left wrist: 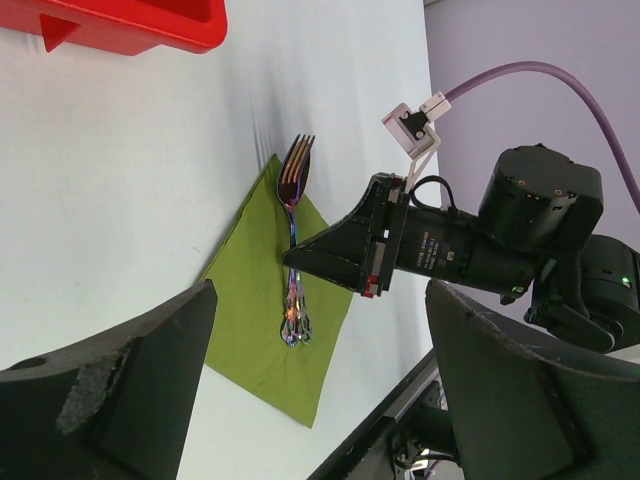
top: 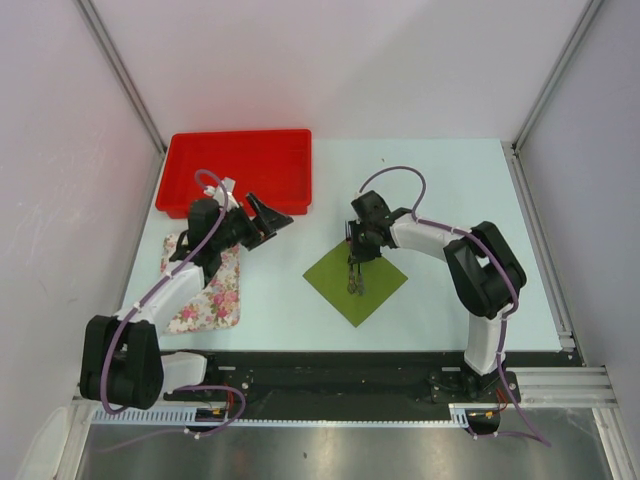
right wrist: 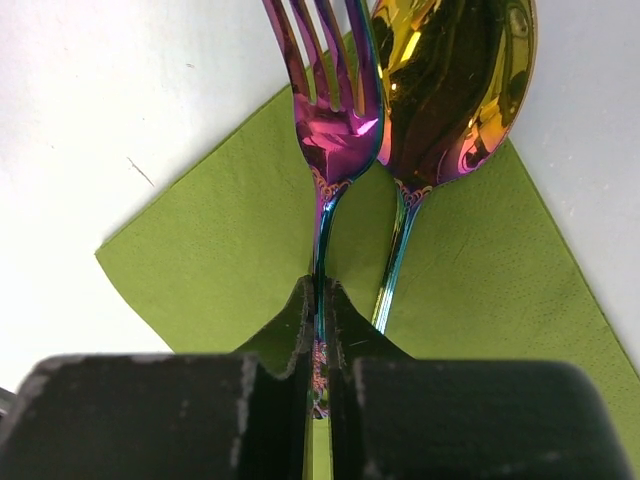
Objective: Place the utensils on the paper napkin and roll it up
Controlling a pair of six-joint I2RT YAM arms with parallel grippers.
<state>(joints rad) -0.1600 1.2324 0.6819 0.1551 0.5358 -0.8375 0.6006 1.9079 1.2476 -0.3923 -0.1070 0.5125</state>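
right gripper (right wrist: 320, 300): pinched on fork (right wrist: 335, 130) handle, likely aligning it for rolling
fork: lies on paper napkin (right wrist: 220, 250), spoon (right wrist: 450, 90) at its 3 o'clock
left gripper (top: 264, 215): wide apart, empty, parked at 10 o'clock of napkin

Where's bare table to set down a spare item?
Bare: far right of the pale table, beyond the olive-green paper napkin and right of the red plastic tray; also between napkin and floral cloth. Crowded: the napkin, where the right gripper pinches the pink-purple metal fork.
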